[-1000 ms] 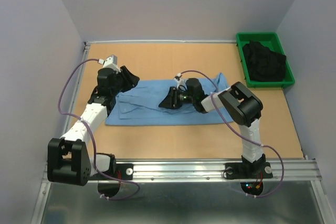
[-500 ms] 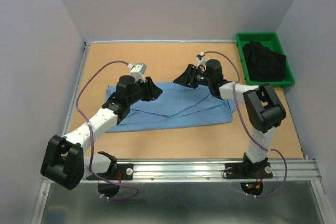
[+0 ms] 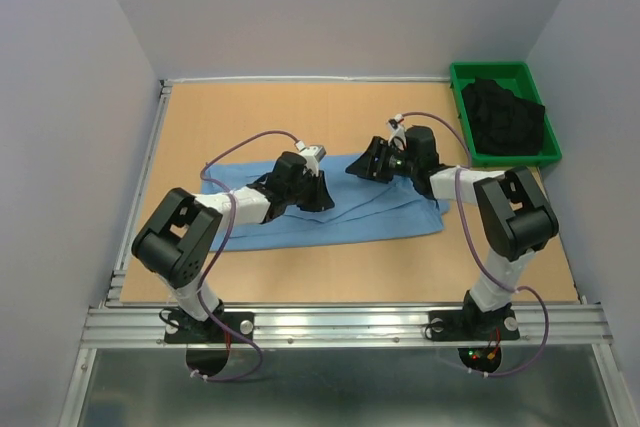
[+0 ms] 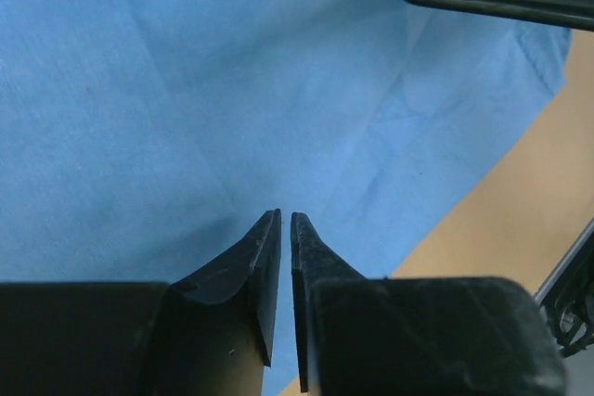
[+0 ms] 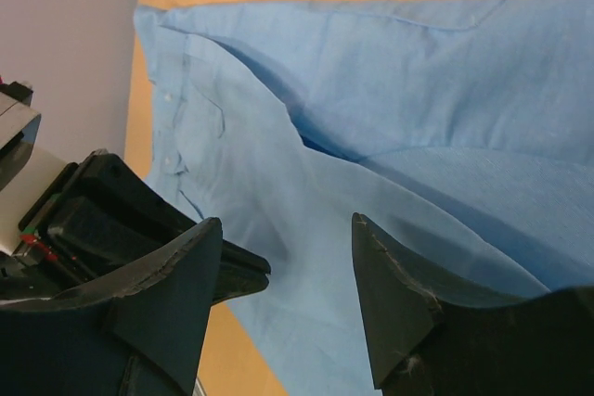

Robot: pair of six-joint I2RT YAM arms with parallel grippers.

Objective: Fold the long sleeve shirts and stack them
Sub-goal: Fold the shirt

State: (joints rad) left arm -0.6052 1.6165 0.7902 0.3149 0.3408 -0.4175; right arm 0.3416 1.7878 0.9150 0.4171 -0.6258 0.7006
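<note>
— Top external: shirt (image 3: 385, 215) lies flat in the middle of the table (image 3: 300, 117), a long blue strip running left to right.

— Grippers?

— Left gripper (image 3: 322, 194) is low over the middle of the shirt. Right gripper (image 3: 358, 164) is at the shirt's far edge, just beside the left one, and the two point toward each other.

— Jaws?

— Left wrist view: jaws are all but together, with only a thin slit between the tips. The tips are right at the cloth. Can't tell whether any fabric is pinched.

— And the right?

— Right wrist view: jaws stand wide apart with nothing between them. Under them the shirt shows overlapping layers and a diagonal fold edge. The button strip (image 5: 172, 132) runs along the left part of that view.

— Anything else on the table?

— Green bin (image 3: 488, 68) in the far right corner, well apart from the shirt, with a dark cloth (image 3: 505, 119) bunched inside. Can't tell what garment it is.

— Is the shirt edge tidy?

— Right end is near the right arm's elbow and a bit ragged. The left end is partly hidden under the left arm.
</note>
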